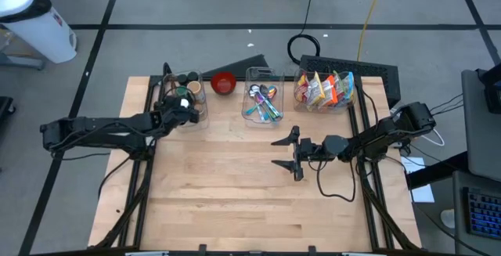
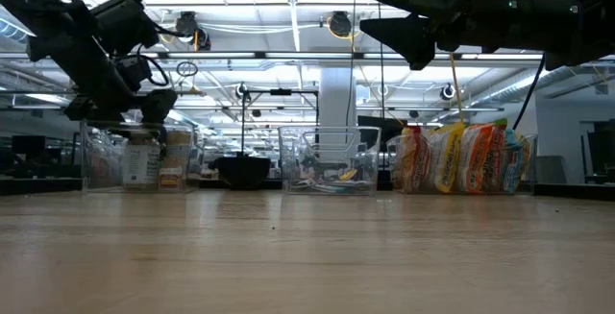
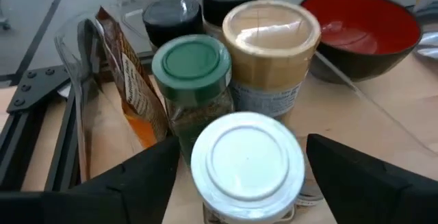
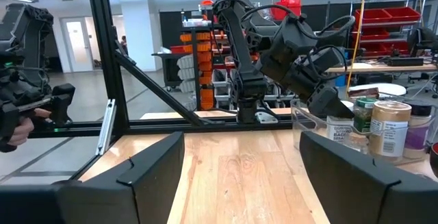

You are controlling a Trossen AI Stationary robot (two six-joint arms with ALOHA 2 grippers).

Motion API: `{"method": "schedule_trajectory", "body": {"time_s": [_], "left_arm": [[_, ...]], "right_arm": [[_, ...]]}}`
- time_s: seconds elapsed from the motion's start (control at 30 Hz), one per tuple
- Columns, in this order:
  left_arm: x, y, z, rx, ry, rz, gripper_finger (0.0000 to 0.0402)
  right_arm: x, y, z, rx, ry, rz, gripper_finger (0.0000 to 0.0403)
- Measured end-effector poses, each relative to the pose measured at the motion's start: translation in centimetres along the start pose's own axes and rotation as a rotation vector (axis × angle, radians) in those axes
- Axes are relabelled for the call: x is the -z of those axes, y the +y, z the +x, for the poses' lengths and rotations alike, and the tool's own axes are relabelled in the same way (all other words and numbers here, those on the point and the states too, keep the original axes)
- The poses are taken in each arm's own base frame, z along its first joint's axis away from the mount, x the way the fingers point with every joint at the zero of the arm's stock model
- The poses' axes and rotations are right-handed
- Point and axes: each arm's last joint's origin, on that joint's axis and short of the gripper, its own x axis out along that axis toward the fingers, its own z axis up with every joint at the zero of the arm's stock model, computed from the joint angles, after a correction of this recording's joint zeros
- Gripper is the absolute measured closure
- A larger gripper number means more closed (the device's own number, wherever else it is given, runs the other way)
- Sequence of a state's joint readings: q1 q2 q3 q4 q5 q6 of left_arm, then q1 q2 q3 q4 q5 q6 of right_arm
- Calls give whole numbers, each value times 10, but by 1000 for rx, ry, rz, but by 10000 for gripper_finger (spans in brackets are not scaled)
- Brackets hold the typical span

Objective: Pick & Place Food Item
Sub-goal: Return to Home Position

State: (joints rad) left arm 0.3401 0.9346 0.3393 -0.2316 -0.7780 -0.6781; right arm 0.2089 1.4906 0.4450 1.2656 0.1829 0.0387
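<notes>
Bottle delivered, and homing looks to be the step in hand.

The left jaws stand wide inside the left transparent bin (image 1: 178, 76), with the white seasoning bottle (image 3: 248, 157) upright between them and a gap on either side, so it reads as released. Just beyond the jaws sit a green-capped jar (image 3: 191, 63) and a tan-lidded jar (image 3: 272, 29). The right jaws gape wide too, empty, above the bare desk (image 1: 235, 201). Next move, I'd say, is a straight lift for the left jaws, clear of cap and bin wall, before any swing away.

No text legible, bottle labels (image 4: 340, 129) in the left bin (image 1: 202, 113) too blurred to read, snack packets (image 2: 461, 160) likewise
</notes>
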Motion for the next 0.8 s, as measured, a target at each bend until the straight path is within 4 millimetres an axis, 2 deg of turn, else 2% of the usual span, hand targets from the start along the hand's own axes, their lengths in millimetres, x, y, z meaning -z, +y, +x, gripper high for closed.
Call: {"method": "schedule_trajectory", "body": {"time_s": [0.2, 0.47, 0.67, 0.8], "left_arm": [[-19, -2, -12, 91, -34, 19, 68], [-51, 4, -45, 252, -10, 94, 67], [-57, 14, -69, 416, -68, 84, 67], [-52, 20, -82, 601, -162, 83, 67]], "right_arm": [[1, 0, 0, 0, 10, -3, 122], [2, 0, 0, 8, 24, -27, 125], [2, -1, -2, 28, 48, -53, 139], [-9, -4, -16, 29, 58, -63, 151]]}}
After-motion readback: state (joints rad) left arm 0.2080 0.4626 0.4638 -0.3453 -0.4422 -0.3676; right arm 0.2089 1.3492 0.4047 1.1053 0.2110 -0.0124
